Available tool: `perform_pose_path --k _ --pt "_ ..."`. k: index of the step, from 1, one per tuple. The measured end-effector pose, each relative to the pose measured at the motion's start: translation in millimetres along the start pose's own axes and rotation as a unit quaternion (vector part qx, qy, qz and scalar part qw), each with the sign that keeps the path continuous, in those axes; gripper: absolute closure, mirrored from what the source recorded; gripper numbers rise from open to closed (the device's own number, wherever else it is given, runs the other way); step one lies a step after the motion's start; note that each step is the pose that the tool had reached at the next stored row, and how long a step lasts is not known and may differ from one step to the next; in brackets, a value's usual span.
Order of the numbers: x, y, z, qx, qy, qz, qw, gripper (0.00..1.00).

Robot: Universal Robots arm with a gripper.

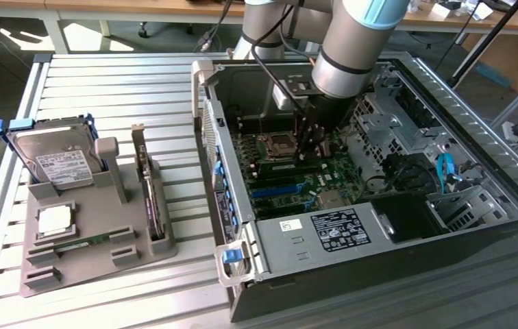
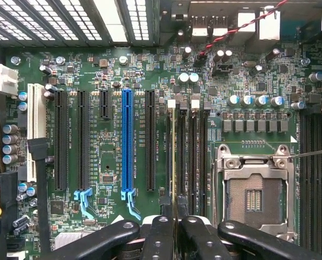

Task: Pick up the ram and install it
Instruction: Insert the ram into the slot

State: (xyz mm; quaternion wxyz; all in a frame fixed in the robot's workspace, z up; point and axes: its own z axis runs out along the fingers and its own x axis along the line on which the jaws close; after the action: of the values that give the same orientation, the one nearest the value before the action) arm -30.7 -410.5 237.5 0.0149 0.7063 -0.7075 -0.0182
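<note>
Edge-on, the ram (image 2: 173, 157) appears in the wrist view as a thin greenish-yellow strip standing upright in the first of the black memory slots, beside the open processor socket (image 2: 254, 192) on the green motherboard (image 2: 107, 146). The claw (image 2: 174, 227) is pinched narrow on the stick's upper edge, its two black fingers (image 2: 160, 234) pressed against either face. Judging by its look, the stick is light, stiff and thin, easily cracked if bent sideways, so a grip on the flat faces near the middle of the top edge seems soundest, keeping clear of the contacts below. In the exterior view the arm (image 1: 355, 41) reaches down into the open computer case (image 1: 478, 137), which lies on a slatted metal worktop (image 1: 122, 75). To the exterior view's left a grey parts holder (image 1: 103, 240) carries a hard drive (image 1: 58, 161) and a dark expansion card (image 1: 149, 199).
</note>
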Motion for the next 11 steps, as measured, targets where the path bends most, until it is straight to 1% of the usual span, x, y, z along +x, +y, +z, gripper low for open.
perform_pose_path --k 11 --pt "0.0 -0.1 2.1 0.0 0.0 0.0 1.0 0.88"
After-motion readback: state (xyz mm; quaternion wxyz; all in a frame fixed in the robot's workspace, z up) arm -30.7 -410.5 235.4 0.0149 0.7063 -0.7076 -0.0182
